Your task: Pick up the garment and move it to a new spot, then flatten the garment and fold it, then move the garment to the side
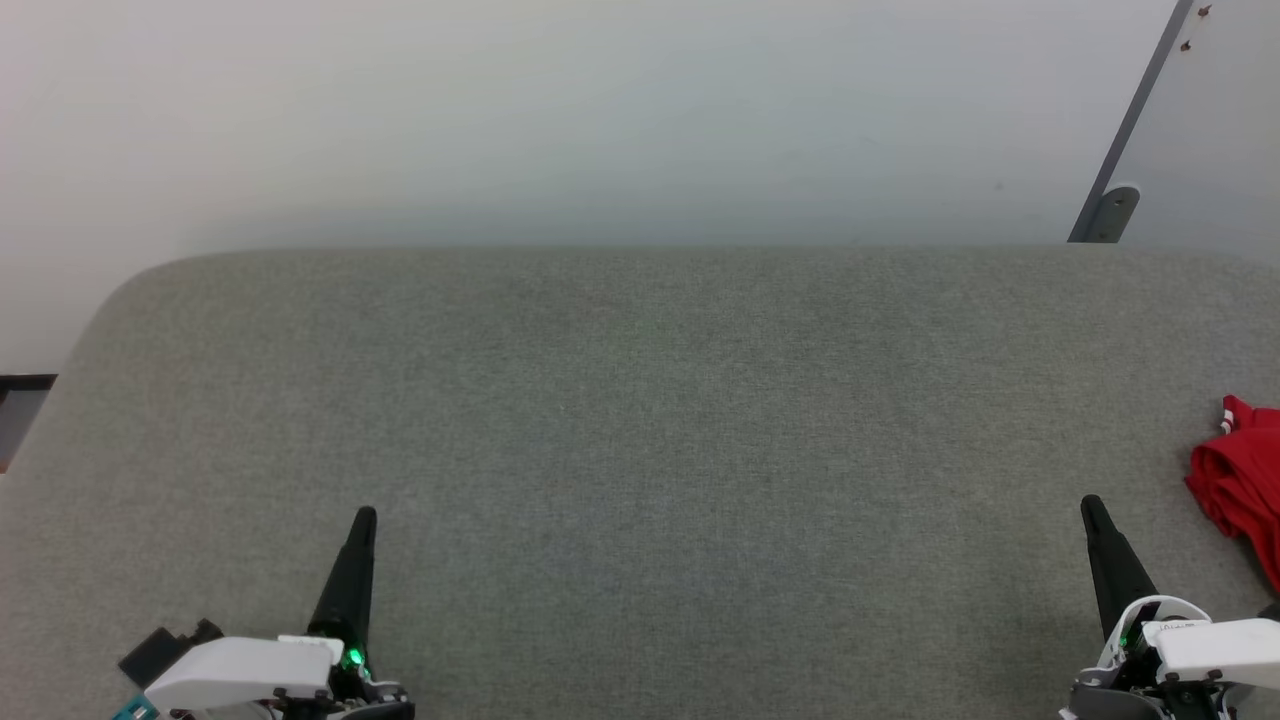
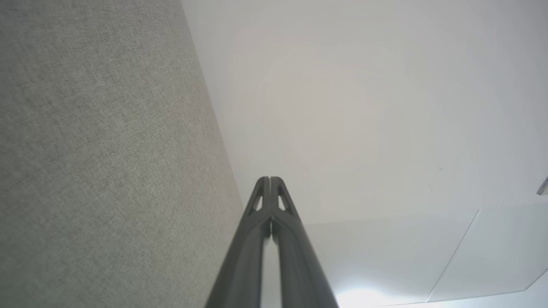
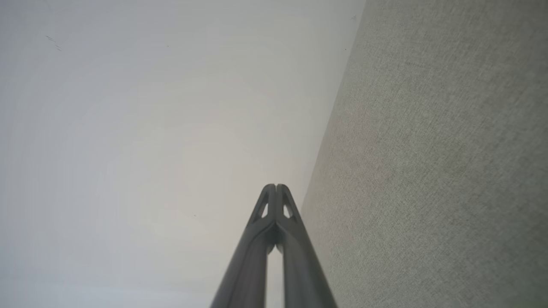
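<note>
The garment [image 1: 1240,480] is a crumpled red heap with a bit of white trim, lying at the far right edge of the head view on the grey fabric surface [image 1: 640,440] and partly cut off by the frame. My right gripper [image 1: 1092,506] hovers at the lower right, shut and empty, a short way left of the garment. At the lower left my left gripper [image 1: 365,517] is also shut with nothing in it. Both wrist views show the fingertips pressed together: left gripper [image 2: 269,179], right gripper [image 3: 276,186].
The grey fabric surface has a rounded far-left corner and ends at a pale wall [image 1: 600,120] behind it. A grey bracket [image 1: 1105,215] and slanted panel edge stand at the back right. A dark strip [image 1: 25,385] shows past the left edge.
</note>
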You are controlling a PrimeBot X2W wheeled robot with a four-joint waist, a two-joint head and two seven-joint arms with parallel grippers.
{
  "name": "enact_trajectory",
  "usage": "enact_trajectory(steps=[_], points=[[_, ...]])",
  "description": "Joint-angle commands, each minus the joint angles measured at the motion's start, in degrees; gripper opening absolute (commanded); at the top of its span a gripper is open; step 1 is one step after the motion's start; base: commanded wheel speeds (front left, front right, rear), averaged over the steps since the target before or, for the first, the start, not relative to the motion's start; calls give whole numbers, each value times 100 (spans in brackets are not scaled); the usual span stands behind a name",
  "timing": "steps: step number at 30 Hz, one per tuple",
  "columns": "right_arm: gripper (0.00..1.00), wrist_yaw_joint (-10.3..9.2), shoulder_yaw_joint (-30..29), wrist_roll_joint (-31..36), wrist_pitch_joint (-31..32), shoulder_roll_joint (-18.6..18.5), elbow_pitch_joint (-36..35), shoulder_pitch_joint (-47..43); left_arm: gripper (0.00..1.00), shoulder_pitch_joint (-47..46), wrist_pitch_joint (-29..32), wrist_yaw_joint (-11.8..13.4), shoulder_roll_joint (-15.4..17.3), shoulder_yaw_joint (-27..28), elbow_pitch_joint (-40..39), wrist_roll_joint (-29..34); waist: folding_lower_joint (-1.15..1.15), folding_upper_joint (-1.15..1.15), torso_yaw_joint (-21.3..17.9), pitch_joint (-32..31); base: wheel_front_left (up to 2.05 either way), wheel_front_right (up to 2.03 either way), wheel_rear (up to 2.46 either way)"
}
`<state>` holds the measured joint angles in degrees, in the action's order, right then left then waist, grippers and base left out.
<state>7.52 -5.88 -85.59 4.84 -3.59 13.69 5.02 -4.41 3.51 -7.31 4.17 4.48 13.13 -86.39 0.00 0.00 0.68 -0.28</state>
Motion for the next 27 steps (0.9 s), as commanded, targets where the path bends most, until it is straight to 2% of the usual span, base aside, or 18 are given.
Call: enact_trajectory(steps=[1,17,27], points=[[0,-5,-30,-129,33,12,-7,78,0,-84,34,-28,-2,25,-1,-118,0,0,-6,4,0,0,0],[0,-6,-78,-684,186,87,35,166,0,-203,214,-31,-40,84,97,-714,0,0,-66,44,0,0,0],[0,-6,-74,-689,190,87,36,133,0,-204,233,-31,-52,98,97,-694,0,0,-68,46,0,0,0]])
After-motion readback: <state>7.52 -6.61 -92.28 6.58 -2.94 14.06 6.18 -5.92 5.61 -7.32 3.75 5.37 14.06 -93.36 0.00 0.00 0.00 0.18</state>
